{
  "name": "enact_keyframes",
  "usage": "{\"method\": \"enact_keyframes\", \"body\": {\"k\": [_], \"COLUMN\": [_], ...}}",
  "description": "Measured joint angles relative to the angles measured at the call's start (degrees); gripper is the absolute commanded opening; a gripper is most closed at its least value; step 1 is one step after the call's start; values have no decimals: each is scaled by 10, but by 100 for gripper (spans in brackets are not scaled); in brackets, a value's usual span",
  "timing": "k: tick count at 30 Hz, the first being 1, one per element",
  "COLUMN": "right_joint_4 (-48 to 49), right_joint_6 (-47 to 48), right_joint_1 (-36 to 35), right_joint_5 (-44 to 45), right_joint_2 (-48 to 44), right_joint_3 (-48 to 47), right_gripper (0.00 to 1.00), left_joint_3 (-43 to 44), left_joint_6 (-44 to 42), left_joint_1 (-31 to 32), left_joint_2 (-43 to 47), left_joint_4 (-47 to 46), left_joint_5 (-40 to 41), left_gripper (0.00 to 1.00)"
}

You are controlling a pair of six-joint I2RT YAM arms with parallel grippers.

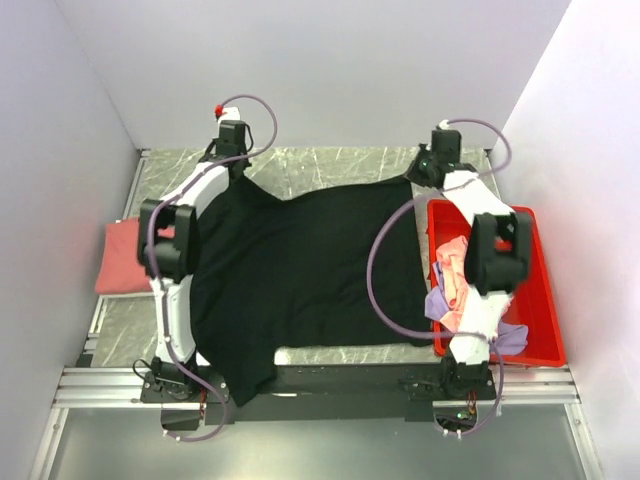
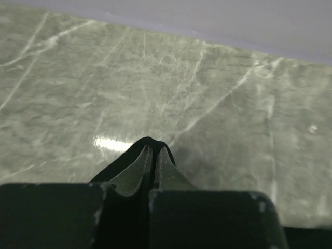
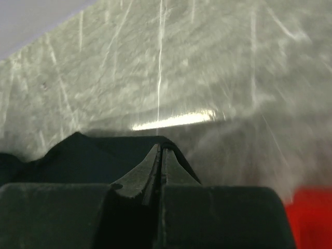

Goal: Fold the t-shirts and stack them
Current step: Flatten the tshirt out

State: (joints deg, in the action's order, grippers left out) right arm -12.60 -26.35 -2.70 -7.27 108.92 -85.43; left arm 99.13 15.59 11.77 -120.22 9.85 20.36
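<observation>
The black t-shirt [image 1: 300, 270] lies spread across the table [image 1: 330, 165]. At the near left its cloth spills over the table's near edge. To its left, a salmon-red shirt [image 1: 122, 258] lies as a neat flat block at the table's left side, partly behind the left arm's elbow. To its right, the red bin [image 1: 545, 300] holds a pink shirt [image 1: 455, 265] and a lavender shirt [image 1: 440, 303], crumpled together beneath the right arm.

Farther back, your two claws sit at the black shirt's far corners. The left gripper [image 2: 152, 150] is clenched on a fold of black cloth at the far left corner. Its wrist view shows the cloth pinched between the closed tips, with bare table beyond. The right gripper [image 3: 160, 150] is likewise clenched on black cloth at the far right corner, near the bin's far end.

The whole shirt lies on the near side of both claws, and its held far edge runs left to right between them. Neither arm is the nearer one, since each has its own corner. A fold from here likely needs both to travel nearward together.
</observation>
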Motion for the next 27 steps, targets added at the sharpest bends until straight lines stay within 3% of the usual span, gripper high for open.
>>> {"method": "enact_keyframes", "body": {"k": [5,12,27], "right_joint_4": [-14,-37,-88], "right_joint_6": [8,18,37], "right_joint_1": [1,1,24], "right_joint_5": [-25,-34,-23], "right_joint_2": [131,172,172], "right_joint_3": [-119,-208,-214], "right_gripper": [0,0,0], "left_joint_3": [99,108,58], "left_joint_6": [2,17,43], "left_joint_1": [-17,-36,-35], "left_joint_2": [-96,-106,-82], "left_joint_4": [7,-11,-51], "left_joint_5": [-2,-15,-81], "left_gripper": [1,1,0]}}
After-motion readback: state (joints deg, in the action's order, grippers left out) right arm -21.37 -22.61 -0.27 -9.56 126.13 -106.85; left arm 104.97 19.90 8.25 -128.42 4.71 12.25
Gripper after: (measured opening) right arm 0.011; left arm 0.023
